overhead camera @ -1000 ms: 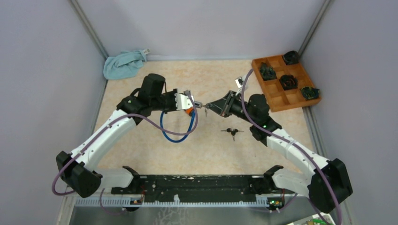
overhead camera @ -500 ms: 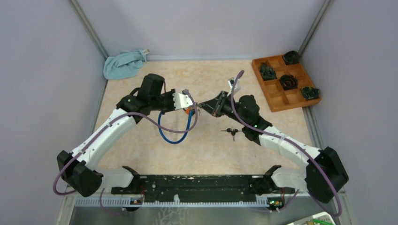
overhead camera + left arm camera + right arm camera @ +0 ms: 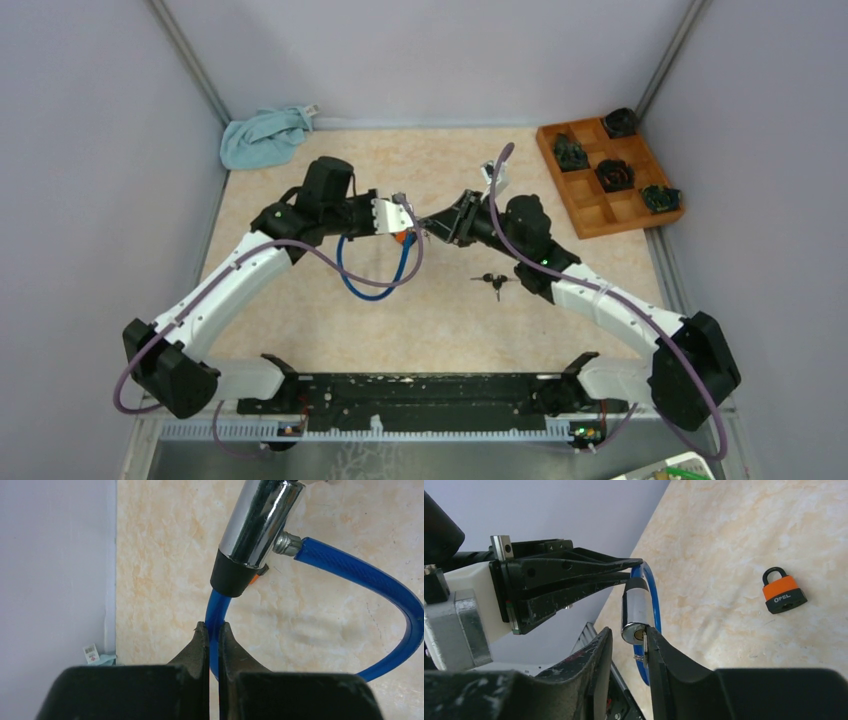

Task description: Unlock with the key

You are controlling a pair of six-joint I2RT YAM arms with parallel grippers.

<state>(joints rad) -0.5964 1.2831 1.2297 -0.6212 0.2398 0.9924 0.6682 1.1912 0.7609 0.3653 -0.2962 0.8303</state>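
My left gripper (image 3: 213, 627) is shut on the blue cable (image 3: 350, 575) of a cable lock and holds it above the table. The lock's chrome cylinder (image 3: 260, 530) sticks out past the fingers. In the right wrist view the cylinder's end face (image 3: 634, 630) sits between my right gripper's (image 3: 628, 632) spread fingers. A small silver key (image 3: 644, 647) lies flat against the right finger, its tip at the keyhole. In the top view the two grippers meet tip to tip, left (image 3: 403, 230) and right (image 3: 432, 224).
An orange padlock (image 3: 784, 594) lies on the table under the grippers. A bunch of spare keys (image 3: 493, 281) lies to the right of the cable loop. A wooden tray (image 3: 590, 205) of dark items is at the back right, a blue cloth (image 3: 262, 137) at the back left.
My right arm has moved left and its wrist has turned, bringing the key up to the end of the lock cylinder. The left arm holds the lock almost still.
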